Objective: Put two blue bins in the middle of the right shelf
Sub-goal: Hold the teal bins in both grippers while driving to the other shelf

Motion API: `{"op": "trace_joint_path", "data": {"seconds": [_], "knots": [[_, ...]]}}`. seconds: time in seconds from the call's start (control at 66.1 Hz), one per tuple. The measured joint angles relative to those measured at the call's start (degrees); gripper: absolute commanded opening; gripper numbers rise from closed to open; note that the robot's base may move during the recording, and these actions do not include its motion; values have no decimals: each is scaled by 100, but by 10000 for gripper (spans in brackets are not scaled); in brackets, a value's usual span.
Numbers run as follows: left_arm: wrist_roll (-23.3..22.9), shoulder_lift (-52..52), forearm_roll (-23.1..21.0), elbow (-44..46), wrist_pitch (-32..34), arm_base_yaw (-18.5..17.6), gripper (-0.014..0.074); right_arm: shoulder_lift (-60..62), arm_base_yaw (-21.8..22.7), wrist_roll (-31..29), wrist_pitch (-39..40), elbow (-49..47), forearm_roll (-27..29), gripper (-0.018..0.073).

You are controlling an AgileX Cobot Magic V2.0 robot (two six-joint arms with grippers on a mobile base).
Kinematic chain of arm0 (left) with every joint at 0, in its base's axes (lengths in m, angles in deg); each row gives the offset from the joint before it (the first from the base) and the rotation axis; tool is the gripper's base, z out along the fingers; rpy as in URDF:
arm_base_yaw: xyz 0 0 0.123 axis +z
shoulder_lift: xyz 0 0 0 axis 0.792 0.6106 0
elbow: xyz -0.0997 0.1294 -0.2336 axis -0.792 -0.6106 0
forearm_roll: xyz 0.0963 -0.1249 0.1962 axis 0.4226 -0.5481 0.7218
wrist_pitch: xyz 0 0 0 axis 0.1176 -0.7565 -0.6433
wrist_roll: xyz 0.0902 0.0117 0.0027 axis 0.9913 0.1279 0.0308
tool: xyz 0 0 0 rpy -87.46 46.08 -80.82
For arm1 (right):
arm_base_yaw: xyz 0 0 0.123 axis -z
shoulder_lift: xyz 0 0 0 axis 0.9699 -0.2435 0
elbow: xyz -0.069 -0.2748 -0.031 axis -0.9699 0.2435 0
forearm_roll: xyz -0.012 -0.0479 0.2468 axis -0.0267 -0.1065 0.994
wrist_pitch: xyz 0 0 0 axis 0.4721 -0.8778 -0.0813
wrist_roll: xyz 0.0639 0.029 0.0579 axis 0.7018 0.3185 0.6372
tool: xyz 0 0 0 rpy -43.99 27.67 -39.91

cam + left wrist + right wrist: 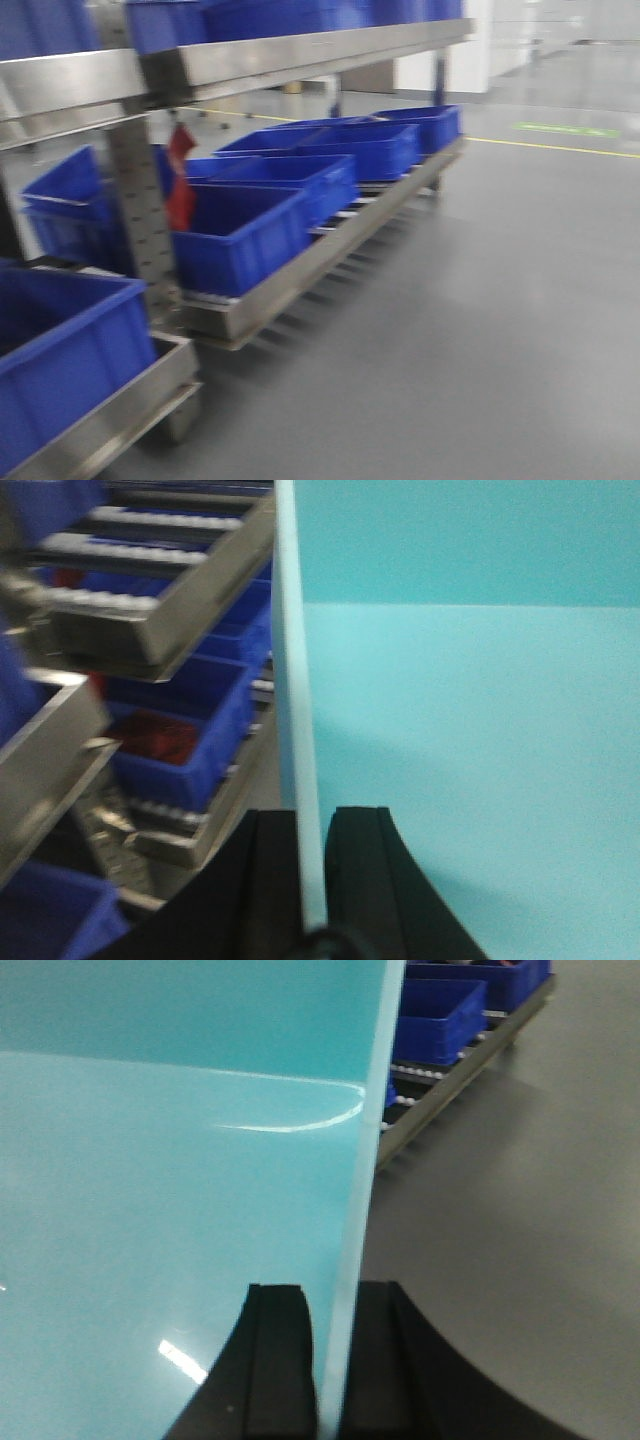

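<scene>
Exterior front-facing view, motion-blurred: steel rack (pixel 300 55) runs along the left. A row of dark blue bins (pixel 330 170) sits on its low roller level (pixel 300 265), more bins (pixel 250 15) sit on the upper shelf, and a red tag (pixel 180 180) hangs by the upright post (pixel 140 210). Another blue bin (pixel 60 360) sits at bottom left on a separate low steel frame (pixel 120 415). The grey floor (pixel 500 300) to the right of the rack edge is wide open, with a yellow line (pixel 560 148) far back. Neither arm shows in this view.

Left wrist: left gripper (pixel 312 825) is closed down narrow. Its black pads (pixel 365 880) pinch the thin upright wall (pixel 295 680) of a pale teal bin (pixel 460 760), whose inside lies to the right of the wall. The rack edge and blue bins are just left of that wall, near but apart.

Right wrist: right gripper (pixel 335 1295) is likewise clamped on a teal wall edge (pixel 362 1160), with the teal inside surface (pixel 150 1210) to the left. Bare floor lies to the right, and the rack end with blue bins sits well off at upper right. I cannot tell whether both grippers hold the same bin.
</scene>
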State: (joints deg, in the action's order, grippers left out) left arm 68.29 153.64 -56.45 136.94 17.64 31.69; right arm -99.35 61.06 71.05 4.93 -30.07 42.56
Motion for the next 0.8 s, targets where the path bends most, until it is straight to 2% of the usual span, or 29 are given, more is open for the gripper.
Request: {"op": "trace_joint_path", "data": {"seconds": [0.801], "knots": [[0,2,0,0,0,0,-111,0,0,0,0,0,0,-165]]}}
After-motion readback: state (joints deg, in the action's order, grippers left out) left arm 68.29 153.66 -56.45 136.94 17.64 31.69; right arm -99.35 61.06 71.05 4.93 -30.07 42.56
